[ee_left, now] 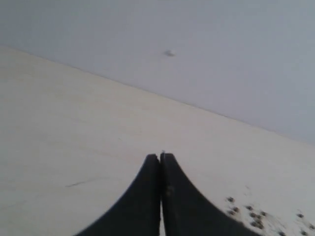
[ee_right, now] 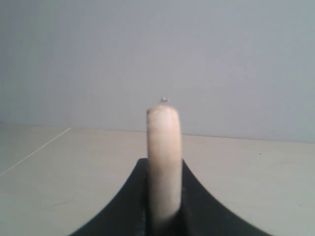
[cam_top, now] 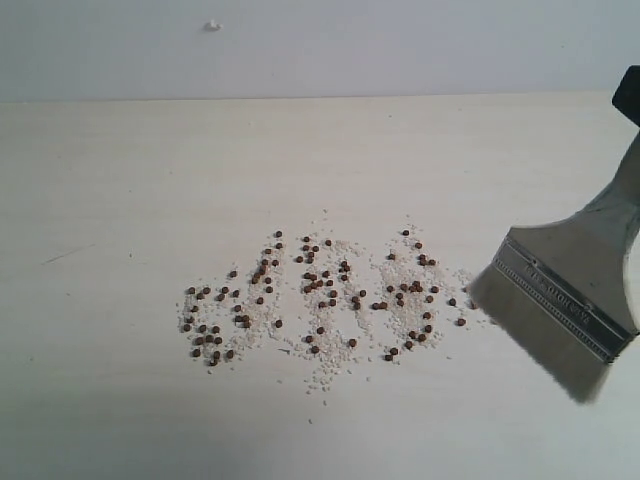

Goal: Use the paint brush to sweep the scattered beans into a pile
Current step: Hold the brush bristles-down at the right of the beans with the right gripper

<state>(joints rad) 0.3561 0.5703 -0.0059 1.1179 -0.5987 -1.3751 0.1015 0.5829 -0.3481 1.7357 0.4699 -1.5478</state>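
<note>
Lower right of the exterior view, here's the paint brush, bristles fanned down toward the pale tabletop. I can't tell whether they press on it. The handle climbs to the upper right edge, so its long axis slants from upper right to lower left. The right gripper is clamped narrow round the wooden handle. The ferrule carries a stamped line of lettering (too small to read). Now the key relation: the beans lie to the left of the bristle edge, strewn in a loose band across the centre with whitish crumbs, the closest stragglers just beside the bristles. No pile is gathered yet, so I'd judge a leftward stroke comes next, and the right arm is clearly the nearer one. The left gripper is pinched together on nothing, beans at its view's lower right. Beyond stands a plain grey wall.
</note>
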